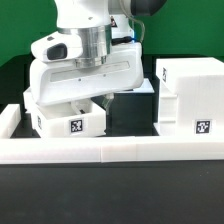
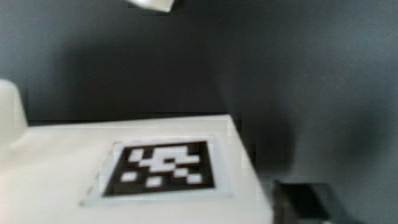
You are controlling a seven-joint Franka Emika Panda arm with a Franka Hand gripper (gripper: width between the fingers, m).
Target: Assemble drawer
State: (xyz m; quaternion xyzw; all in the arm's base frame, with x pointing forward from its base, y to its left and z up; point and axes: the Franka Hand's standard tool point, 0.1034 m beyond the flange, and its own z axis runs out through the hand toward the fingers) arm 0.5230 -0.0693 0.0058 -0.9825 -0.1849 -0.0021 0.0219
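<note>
The tall white drawer housing (image 1: 186,98) stands at the exterior view's right, with a tag low on its front. A small white tray (image 1: 62,114) with a tag (image 1: 75,126) sits at the left, just behind the low wall strip. My gripper (image 1: 91,98) hangs straight over the tray, its fingers astride the tray's right wall, one inside and one outside. In the wrist view the tray's tagged face (image 2: 164,168) fills the near field, blurred, with one dark finger (image 2: 326,198) beside it. The fingers are not clamped. The second tray is out of view.
A low white wall strip (image 1: 110,151) runs across the front of the table. A dark gap (image 1: 128,112) lies between the tray and the housing. The arm's white body (image 1: 85,62) covers the space behind the tray.
</note>
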